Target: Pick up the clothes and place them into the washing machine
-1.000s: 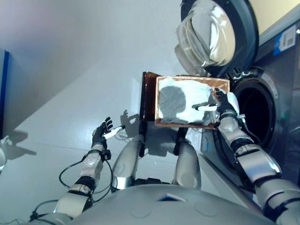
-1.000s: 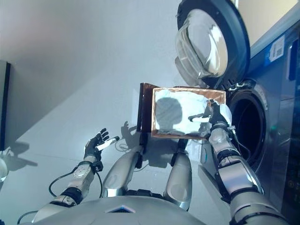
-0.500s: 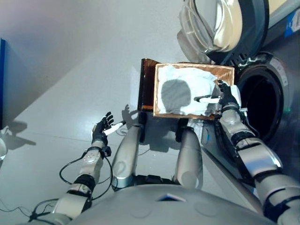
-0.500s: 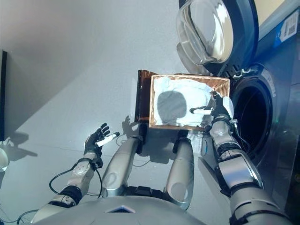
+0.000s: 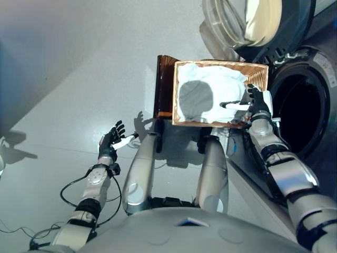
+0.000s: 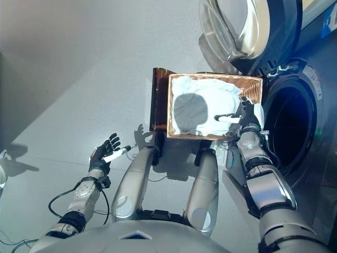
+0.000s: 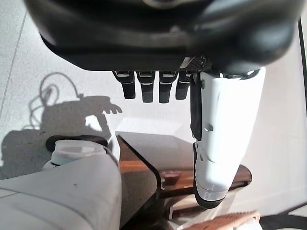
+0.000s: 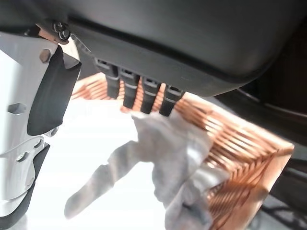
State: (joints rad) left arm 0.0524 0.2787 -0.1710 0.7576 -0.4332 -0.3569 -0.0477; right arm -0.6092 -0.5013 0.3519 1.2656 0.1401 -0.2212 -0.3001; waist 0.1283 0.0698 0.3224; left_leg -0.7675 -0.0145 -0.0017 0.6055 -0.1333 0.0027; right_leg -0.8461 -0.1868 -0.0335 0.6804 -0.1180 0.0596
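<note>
Right hand point(image 5: 256, 103) above clothes point(image 5: 210, 89), basket point(image 5: 259, 69)

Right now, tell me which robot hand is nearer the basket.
Right. The right robot hand hovers open over the basket's edge beside the washer, just above the white clothes. The left robot hand hangs open well away, over bare floor.
</note>
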